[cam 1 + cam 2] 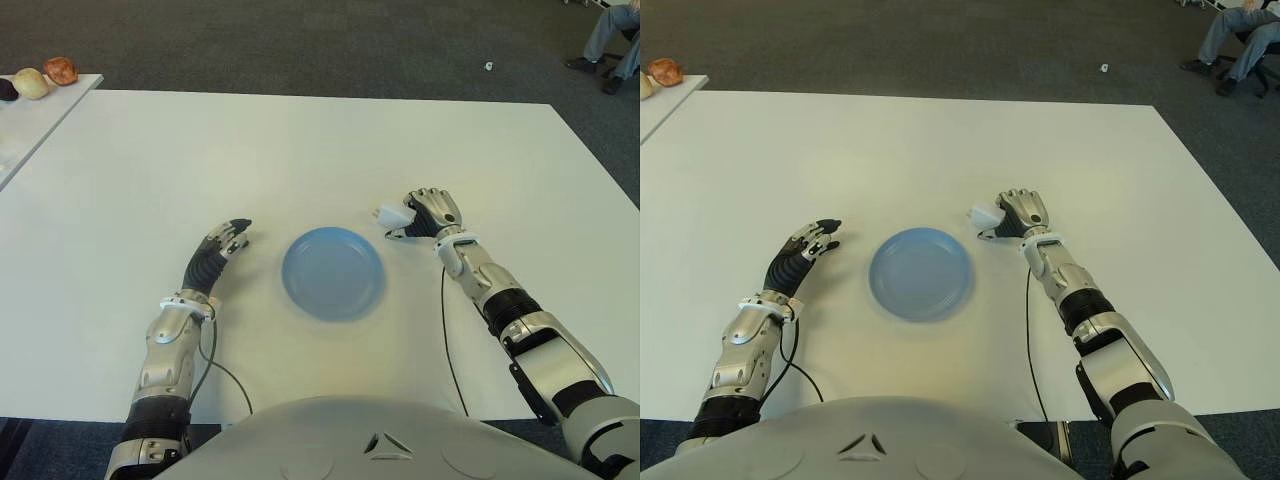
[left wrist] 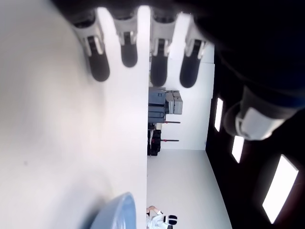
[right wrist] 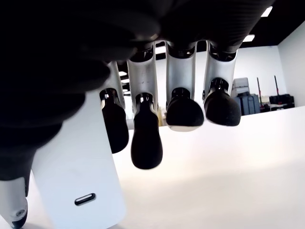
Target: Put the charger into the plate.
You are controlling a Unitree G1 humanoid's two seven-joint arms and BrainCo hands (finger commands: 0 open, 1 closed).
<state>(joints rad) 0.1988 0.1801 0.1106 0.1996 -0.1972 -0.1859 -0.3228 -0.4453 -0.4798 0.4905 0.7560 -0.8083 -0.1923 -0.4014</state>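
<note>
**Charger in right hand, just off the plate's right rim**

White desk (image 1: 300, 150), wide, fills most of both eye views; dark carpet (image 1: 300, 40) beyond its far edge. A second white surface (image 1: 30, 120) meets the desk's far-left corner, carrying three small rounded items (image 1: 45, 75), one reddish, one pale, one dark. A seated person's legs (image 1: 610, 40) show on the carpet past the far-right corner.

Blue plate (image 1: 332, 272), round, shallow, sits toward the desk's near edge, roughly midway between left and right edges. Nothing lies in it.

Right hand (image 1: 432, 213) is just beyond the plate's right rim, toward the right edge. Fingers (image 3: 146, 143) curl down over the charger (image 3: 78, 186), thumb on the opposite side; the hold is closed on it. Cannot tell whether the charger touches the desk.

Left hand (image 1: 226, 239) shows to the left of the plate, apart from the rim. Fingers (image 2: 99, 67) are loosely curved and relaxed, holding nothing.

Charger: white block with a small oval port on its visible face, protruding from the right hand toward the plate, not yet over it.
</note>
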